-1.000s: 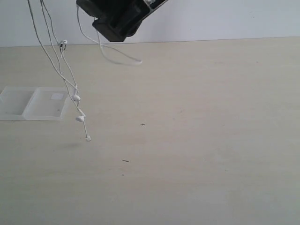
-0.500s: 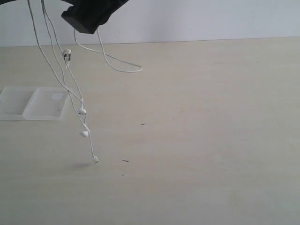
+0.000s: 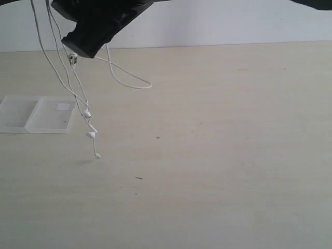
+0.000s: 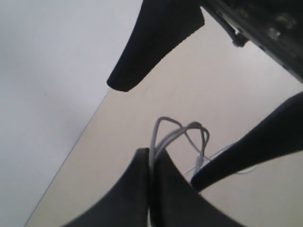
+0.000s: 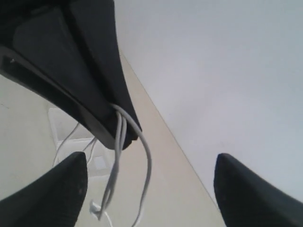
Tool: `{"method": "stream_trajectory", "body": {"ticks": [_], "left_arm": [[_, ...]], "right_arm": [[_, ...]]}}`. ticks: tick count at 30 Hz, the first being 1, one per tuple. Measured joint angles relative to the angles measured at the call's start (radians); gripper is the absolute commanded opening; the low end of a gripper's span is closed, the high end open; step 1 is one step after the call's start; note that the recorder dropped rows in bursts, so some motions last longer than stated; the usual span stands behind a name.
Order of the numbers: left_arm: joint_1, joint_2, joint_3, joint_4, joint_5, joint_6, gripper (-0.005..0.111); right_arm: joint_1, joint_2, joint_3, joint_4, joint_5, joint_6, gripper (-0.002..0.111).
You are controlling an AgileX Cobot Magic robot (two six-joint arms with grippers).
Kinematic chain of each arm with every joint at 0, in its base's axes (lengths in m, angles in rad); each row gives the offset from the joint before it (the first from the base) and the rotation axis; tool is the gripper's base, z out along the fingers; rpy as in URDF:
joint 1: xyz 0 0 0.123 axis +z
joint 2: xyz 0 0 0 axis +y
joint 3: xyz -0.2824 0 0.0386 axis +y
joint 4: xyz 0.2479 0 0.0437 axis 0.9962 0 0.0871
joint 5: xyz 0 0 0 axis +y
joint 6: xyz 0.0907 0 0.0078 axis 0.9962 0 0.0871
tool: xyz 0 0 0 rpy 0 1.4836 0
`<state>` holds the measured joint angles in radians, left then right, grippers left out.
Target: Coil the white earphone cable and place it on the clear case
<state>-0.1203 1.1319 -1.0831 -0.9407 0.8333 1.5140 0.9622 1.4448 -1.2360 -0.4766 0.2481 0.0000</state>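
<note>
The left gripper [image 4: 150, 157] is pinching the cable [image 3: 86, 113], dangling uncoiled beside the case [image 3: 21, 115], while the right gripper [image 5: 150, 163] is gaping.

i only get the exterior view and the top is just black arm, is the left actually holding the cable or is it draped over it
observer: holding it. The left wrist view shows the left gripper shut, with several strands of the white earphone cable pinched between its fingers.
operator: ok and the right, has it grabbed anything
observer: no. In the right wrist view the right gripper is open, its fingers wide apart on either side of the strands hanging from the left gripper, and nothing is gripped.
</note>
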Motion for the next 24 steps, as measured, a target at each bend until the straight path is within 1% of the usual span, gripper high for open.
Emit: {"method": "stream_trajectory", "body": {"ticks": [2, 6, 14, 19, 24], "left_arm": [[0.000, 0.000, 0.000, 0.000, 0.002, 0.013, 0.000], [0.000, 0.000, 0.000, 0.000, 0.002, 0.024, 0.000], [0.000, 0.000, 0.000, 0.000, 0.002, 0.029, 0.000], [0.000, 0.000, 0.000, 0.000, 0.002, 0.029, 0.000], [0.000, 0.000, 0.000, 0.000, 0.002, 0.029, 0.000]], "right_arm": [[0.000, 0.000, 0.000, -0.038, 0.000, 0.014, 0.064], [0.000, 0.000, 0.000, -0.096, 0.006, 0.072, 0.049], [0.000, 0.000, 0.000, -0.110, 0.005, 0.127, 0.019], [0.000, 0.000, 0.000, -0.113, -0.054, 0.129, 0.000], [0.000, 0.000, 0.000, -0.087, -0.097, 0.135, 0.000]]}}
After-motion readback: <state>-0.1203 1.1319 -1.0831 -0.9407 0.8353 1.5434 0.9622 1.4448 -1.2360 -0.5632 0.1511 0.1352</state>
